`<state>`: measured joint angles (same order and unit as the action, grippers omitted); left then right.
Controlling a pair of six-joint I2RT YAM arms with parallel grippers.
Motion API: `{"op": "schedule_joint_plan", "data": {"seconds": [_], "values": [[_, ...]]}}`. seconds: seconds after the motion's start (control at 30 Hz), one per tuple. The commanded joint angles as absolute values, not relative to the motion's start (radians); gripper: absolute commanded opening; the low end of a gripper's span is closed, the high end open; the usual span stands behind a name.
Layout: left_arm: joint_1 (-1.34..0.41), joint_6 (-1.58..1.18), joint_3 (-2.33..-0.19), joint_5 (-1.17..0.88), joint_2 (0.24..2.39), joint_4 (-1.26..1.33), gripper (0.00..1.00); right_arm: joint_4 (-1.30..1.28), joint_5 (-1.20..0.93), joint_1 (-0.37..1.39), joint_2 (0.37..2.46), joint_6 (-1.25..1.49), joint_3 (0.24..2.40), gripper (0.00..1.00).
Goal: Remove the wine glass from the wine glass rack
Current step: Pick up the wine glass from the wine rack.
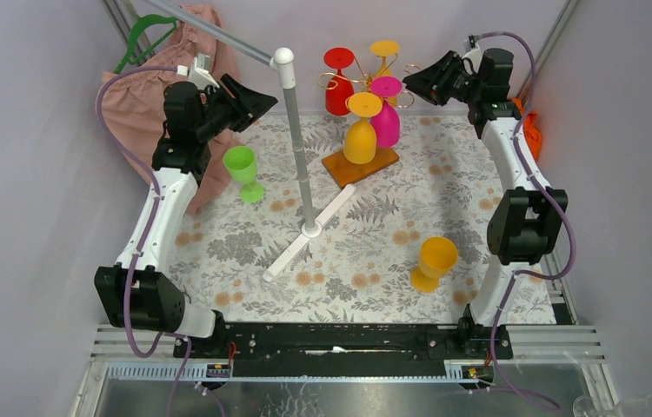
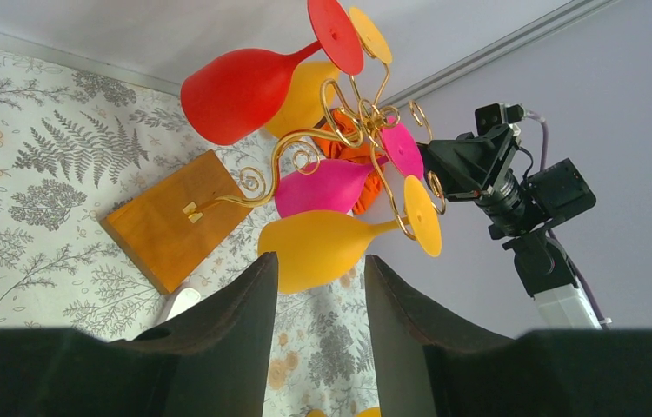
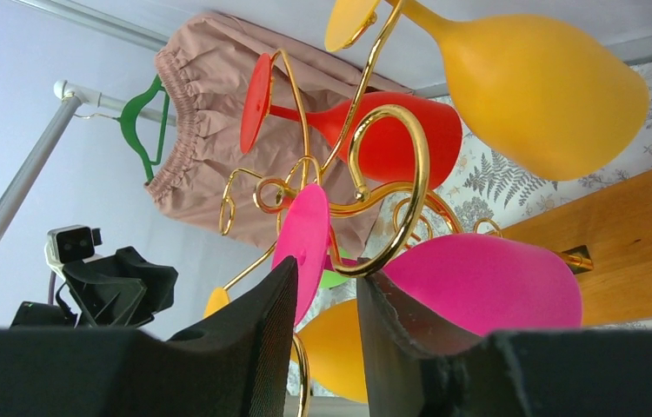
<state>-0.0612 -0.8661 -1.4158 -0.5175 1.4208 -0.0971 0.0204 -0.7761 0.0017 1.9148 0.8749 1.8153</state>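
The wine glass rack (image 1: 344, 166), gold wire on an orange-brown wooden base, stands at the back of the table. Several glasses hang upside down from it: red (image 1: 338, 94), pink (image 1: 386, 122) and two orange ones (image 1: 360, 139). My right gripper (image 1: 409, 82) is at the rack's right side. In the right wrist view its jaws (image 3: 329, 271) stand narrowly open around the lower edge of the pink wine glass's foot (image 3: 305, 239) and a gold hook (image 3: 409, 165). My left gripper (image 1: 262, 97) hangs left of the rack, open and empty (image 2: 321, 261), with an orange glass (image 2: 327, 248) well beyond its tips.
A white-and-grey pole stand (image 1: 301, 156) with a white cross foot rises between the left arm and the rack. A green glass (image 1: 242, 169) and an orange glass (image 1: 434, 261) stand on the floral cloth. Pink fabric on a green hanger (image 1: 144, 39) hangs at the back left.
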Motion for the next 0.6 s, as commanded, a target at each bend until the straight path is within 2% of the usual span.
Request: {"op": "schedule_joint_plan", "data": {"seconds": [0.0, 0.27, 0.57], "values": [[-0.044, -0.873, -1.404, -0.539, 1.4, -0.036, 0.48, 0.072, -0.835, 0.026, 1.936, 0.9, 1.874, 0.38], [-0.033, -0.874, -1.391, -0.55, 1.398, -0.028, 0.46, 0.07, -0.837, 0.052, 1.943, 0.895, 1.854, 0.36], [-0.031, -0.885, -1.382, -0.57, 1.408, -0.008, 0.43, 0.071, -0.838, 0.054, 1.928, 0.911, 1.861, 0.16]]}}
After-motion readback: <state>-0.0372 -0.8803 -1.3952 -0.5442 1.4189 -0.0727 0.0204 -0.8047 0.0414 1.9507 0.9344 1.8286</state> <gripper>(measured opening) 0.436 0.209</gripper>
